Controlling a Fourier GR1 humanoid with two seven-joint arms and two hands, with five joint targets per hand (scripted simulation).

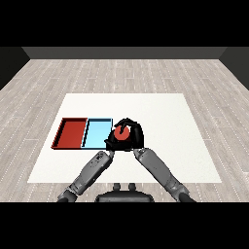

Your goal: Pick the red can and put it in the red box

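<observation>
Right hand point(132, 136) curled round the red can point(120, 133); left hand point(110, 143) close beside it, forearms converging.

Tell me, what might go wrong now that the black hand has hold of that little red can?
The right hand curls round the red can beside the light blue tray, with the red tray beyond it. The can could land in the blue tray by mistake. The left hand sits close alongside and might get bumped.

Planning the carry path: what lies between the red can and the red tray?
In the head view, the light blue tray lies between the red can, held at its right edge, and the red tray.
</observation>
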